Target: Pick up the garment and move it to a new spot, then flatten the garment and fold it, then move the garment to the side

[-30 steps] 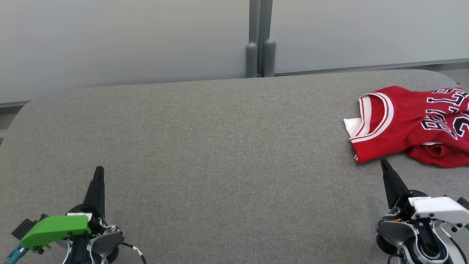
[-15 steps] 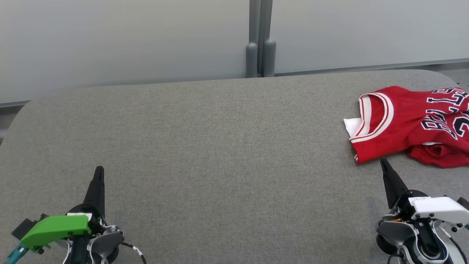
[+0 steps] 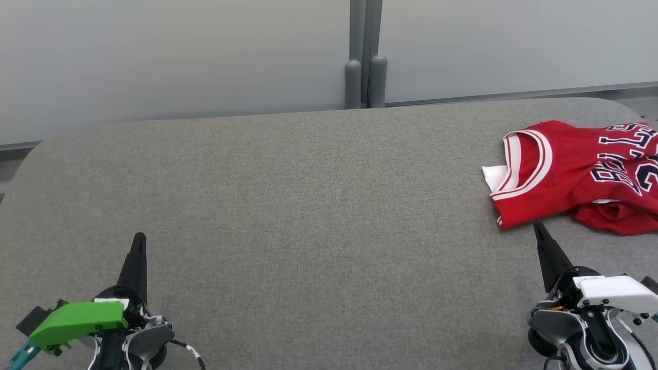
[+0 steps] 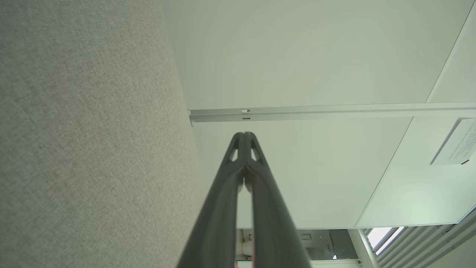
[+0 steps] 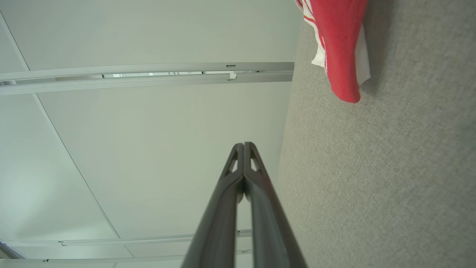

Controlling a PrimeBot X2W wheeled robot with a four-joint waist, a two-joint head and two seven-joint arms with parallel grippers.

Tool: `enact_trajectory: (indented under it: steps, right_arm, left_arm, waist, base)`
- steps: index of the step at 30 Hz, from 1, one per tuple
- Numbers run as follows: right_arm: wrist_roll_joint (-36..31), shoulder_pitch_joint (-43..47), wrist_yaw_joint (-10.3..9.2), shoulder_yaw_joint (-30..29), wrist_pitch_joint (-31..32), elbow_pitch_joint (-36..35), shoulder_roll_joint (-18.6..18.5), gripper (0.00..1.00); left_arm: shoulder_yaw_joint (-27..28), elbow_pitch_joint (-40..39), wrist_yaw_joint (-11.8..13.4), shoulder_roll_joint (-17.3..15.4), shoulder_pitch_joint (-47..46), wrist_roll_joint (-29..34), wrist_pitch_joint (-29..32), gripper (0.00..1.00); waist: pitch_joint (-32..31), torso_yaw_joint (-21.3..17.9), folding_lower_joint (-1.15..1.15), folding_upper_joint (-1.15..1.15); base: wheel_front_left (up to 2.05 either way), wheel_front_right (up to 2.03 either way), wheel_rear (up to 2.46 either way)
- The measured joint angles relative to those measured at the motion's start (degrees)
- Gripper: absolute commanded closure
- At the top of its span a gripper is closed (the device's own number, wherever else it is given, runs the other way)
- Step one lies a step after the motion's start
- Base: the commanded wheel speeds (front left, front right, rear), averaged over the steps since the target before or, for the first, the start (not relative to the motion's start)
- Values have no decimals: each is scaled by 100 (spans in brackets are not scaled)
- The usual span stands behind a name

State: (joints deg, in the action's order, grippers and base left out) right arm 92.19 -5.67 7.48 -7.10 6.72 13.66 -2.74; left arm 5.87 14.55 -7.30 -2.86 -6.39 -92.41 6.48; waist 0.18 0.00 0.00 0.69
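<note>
Red garment (image 3: pixel 581 174) is seen crumpled at the right end of the grey worktop (image 3: pixel 308 205), partly cut off by the frame edge; its white-trimmed collar is turned toward the centre. Left gripper (image 3: pixel 139 237) is held low at the near left, jaws pressed fully together, nothing gripped. Right gripper (image 3: pixel 537 226) is held at the near right, jaws likewise closed and empty, tip just beside the garment's near hem, apart from it.

Light falls soft and even over my table (image 3: pixel 308 195), bright, its grey cloth matte. A faint shadow hugs the jersey (image 5: pixel 340 44) at the table's right end. Beyond the table, wall lines bow in my wrist views; my left fingers (image 4: pixel 219 223) look soft low down.
</note>
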Motion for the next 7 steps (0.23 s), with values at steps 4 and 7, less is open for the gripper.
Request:
enact_trajectory:
  steps: [4,7]
  right_arm:
    - [0,0,-1,0,0,0,0,100]
    - [0,0,-1,0,0,0,0,100]
  left_arm:
    - [0,0,0,0,0,0,0,100]
    - [0,0,0,0,-1,0,0,100]
  waist:
    - [0,0,0,0]
    - [0,0,0,0]
  base:
    - [0,0,0]
    - [0,0,0]
